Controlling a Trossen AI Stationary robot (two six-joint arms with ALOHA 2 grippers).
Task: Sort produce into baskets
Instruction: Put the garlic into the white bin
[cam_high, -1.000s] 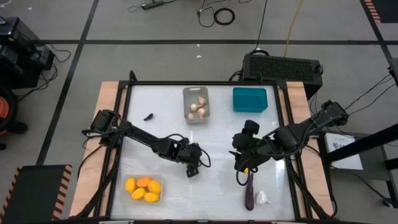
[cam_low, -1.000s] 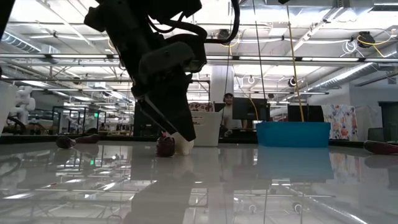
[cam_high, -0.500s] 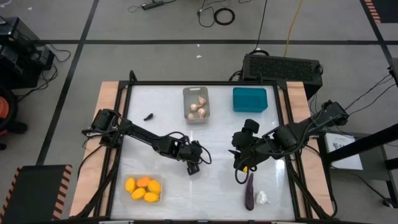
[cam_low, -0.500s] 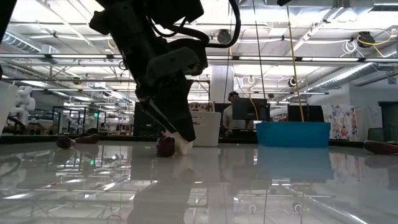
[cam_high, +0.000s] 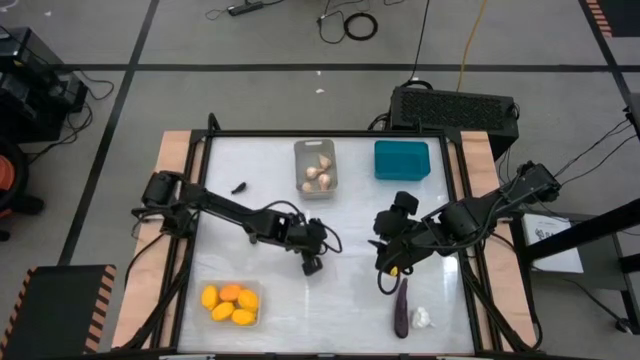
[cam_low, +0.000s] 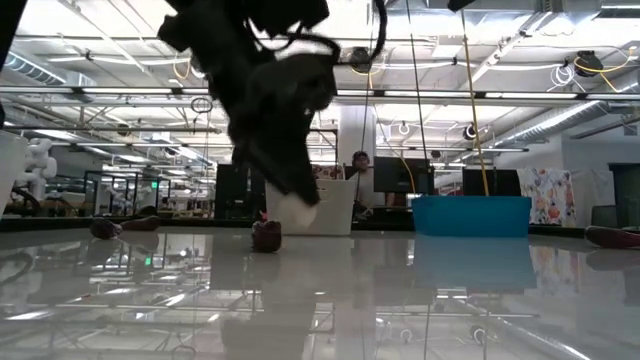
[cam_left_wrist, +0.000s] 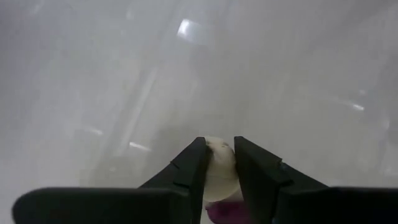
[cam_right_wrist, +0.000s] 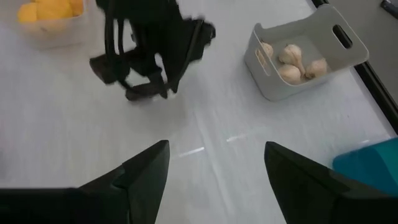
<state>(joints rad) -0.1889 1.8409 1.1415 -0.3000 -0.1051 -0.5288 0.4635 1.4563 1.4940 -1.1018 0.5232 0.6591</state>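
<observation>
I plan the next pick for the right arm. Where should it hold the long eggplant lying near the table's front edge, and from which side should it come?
Probably the middle of the long eggplant, from above, fingers across its narrow width. It lies flat, lengthwise toward the front edge, and a garlic bulb sits beside its lower end. The right end effector is open high above the table, somewhat behind its stem end.

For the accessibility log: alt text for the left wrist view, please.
The left gripper is shut on a whitish garlic bulb pinched between its two dark fingers, with a bit of purple showing just beneath the bulb. Behind it is only the blurred, pale table with a few light reflections.
</observation>
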